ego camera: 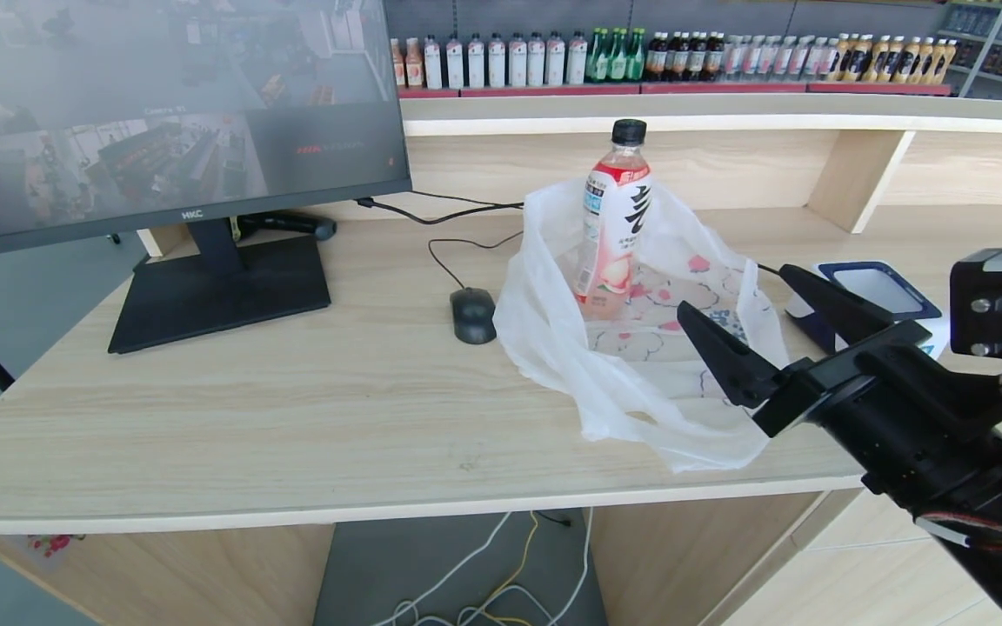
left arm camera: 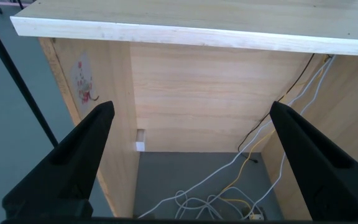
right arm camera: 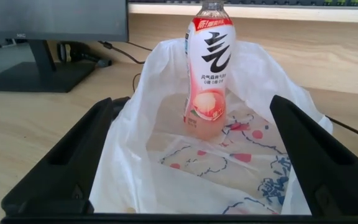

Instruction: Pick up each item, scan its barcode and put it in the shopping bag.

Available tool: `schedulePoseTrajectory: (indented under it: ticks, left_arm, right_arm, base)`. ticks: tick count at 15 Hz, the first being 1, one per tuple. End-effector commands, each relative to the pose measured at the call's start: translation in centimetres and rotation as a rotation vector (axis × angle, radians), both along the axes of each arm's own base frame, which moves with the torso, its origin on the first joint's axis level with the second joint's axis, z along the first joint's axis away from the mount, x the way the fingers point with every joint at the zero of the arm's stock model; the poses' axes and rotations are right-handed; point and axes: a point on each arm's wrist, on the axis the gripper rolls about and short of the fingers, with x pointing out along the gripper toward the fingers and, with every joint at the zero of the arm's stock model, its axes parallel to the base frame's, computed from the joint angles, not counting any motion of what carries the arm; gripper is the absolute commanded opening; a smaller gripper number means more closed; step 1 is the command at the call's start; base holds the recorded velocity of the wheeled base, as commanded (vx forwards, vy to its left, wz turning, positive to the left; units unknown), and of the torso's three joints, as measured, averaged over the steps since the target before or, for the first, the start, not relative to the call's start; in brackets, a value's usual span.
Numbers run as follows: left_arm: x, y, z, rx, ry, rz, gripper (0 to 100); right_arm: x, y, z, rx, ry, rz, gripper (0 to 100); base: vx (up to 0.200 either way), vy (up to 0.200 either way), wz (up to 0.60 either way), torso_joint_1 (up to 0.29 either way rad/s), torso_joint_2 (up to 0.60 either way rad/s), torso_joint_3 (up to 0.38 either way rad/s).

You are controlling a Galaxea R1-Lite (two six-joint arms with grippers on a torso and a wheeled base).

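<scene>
Pink drink bottle of clear plastic with a black cap (ego camera: pixel 612 235) stands upright inside the crumpled white plastic shopping bag (ego camera: pixel 553 348) on the pale wooden counter (ego camera: pixel 292 409). The right gripper (ego camera: pixel 735 288) hovers at the bag's near side, jaws apart and empty. A finger snagging the slack film would likely tip the tall bottle. The head view adds the blue-rimmed scanner (ego camera: pixel 879 291) just beside the bag. The left wrist view offers the left gripper (left arm camera: pixel 191 106), also spread, below the counter edge above loose cables (left arm camera: pixel 194 202).

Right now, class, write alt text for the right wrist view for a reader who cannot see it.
A pink bottle stands upright inside an open white shopping bag on a wooden counter, framed by the open jaws of the right gripper. A monitor base sits behind.
</scene>
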Motion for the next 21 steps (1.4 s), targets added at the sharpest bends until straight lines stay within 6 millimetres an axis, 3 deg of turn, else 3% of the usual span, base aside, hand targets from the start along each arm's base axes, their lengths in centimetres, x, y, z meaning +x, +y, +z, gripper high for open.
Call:
schedulePoseTrajectory:
  ticks: [1,3,9,21]
  left_arm:
    - [-0.01,0.00,0.00,0.000,-0.002,0.000,100]
    - [-0.01,0.00,0.00,-0.002,-0.002,0.000,100]
    - [-0.01,0.00,0.00,-0.002,-0.002,0.000,100]
    - [-0.01,0.00,0.00,-0.006,-0.002,0.002,100]
  right_arm:
    - [-0.09,-0.07,0.00,0.000,-0.001,0.001,100]
    - [-0.14,-0.10,0.07,0.002,-0.003,0.001,100]
    - [-0.07,-0.05,-0.03,-0.002,0.000,0.001,100]
    - [0.04,0.03,-0.45,-0.008,0.010,0.001,100]
  base:
    - [-0.200,0.000,0.00,0.002,0.00,0.002]
    - [-0.200,0.000,0.00,0.010,0.00,0.000]
    - [0.000,0.000,0.00,0.000,0.00,0.000]
    - [0.000,-0.200,0.00,0.002,0.00,0.002]
